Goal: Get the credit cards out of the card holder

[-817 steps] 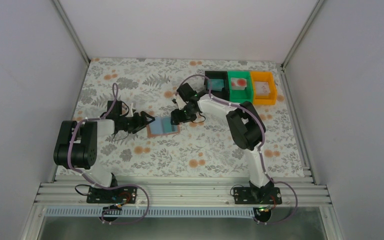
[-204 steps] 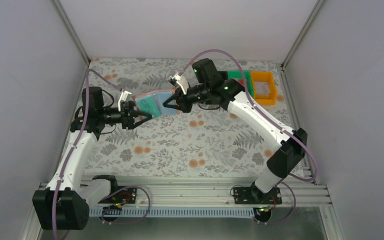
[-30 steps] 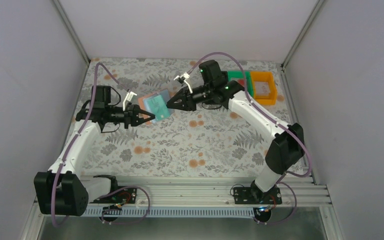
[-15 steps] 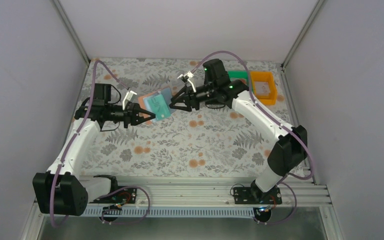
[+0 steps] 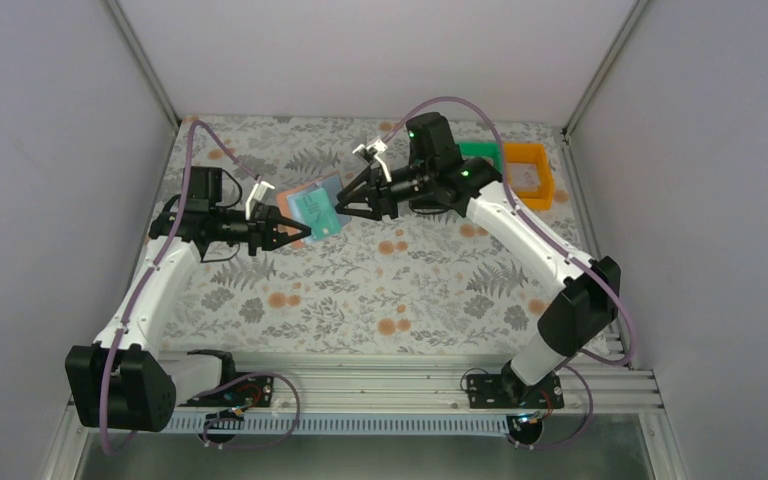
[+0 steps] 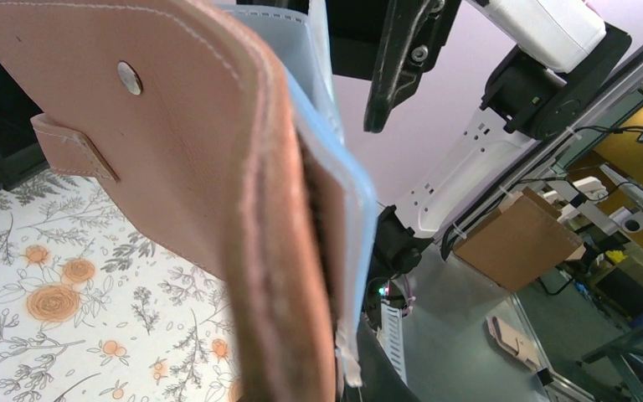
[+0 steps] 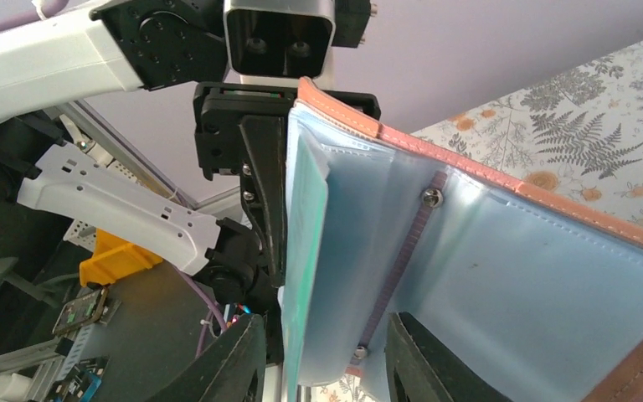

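aloft, left gripper (image 5: 298, 230) clamps the card holder (image 5: 307, 206); right gripper (image 5: 340, 209) gapes beside it.

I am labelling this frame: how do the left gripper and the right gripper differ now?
The left gripper is shut on the card holder, holding it above the table; the right gripper is open and grips nothing. The left points rightward, the right leftward. Both are raised, meeting at the holder.

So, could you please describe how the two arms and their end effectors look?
Left arm and right arm: white links between black joints, each trailed by a looping purple cable. The left end effector and right end effector are black with tapered fingers. Green lights glow on the right arm.
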Action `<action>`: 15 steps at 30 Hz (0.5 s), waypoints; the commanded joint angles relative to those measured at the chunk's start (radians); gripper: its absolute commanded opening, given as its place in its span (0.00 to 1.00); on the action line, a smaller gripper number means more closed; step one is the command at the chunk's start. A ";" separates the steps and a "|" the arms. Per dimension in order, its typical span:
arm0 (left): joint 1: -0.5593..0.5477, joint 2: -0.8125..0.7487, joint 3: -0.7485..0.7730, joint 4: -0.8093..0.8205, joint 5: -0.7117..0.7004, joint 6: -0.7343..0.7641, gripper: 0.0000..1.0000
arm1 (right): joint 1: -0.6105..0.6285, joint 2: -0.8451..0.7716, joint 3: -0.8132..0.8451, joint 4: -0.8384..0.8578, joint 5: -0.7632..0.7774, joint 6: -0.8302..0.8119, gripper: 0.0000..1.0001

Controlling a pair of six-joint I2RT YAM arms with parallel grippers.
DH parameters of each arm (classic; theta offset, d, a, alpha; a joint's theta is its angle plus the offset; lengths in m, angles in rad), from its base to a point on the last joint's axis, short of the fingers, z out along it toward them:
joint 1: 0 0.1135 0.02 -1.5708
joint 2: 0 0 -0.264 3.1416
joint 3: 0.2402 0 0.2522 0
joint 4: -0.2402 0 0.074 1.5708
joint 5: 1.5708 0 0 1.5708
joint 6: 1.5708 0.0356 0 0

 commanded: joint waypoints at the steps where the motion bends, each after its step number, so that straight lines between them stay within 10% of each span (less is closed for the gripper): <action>1: -0.002 -0.017 0.000 0.030 0.029 0.016 0.02 | 0.018 0.023 0.032 0.012 -0.012 0.011 0.39; 15: -0.002 -0.017 0.005 0.028 0.039 0.013 0.02 | 0.025 0.041 0.018 0.016 0.008 0.018 0.23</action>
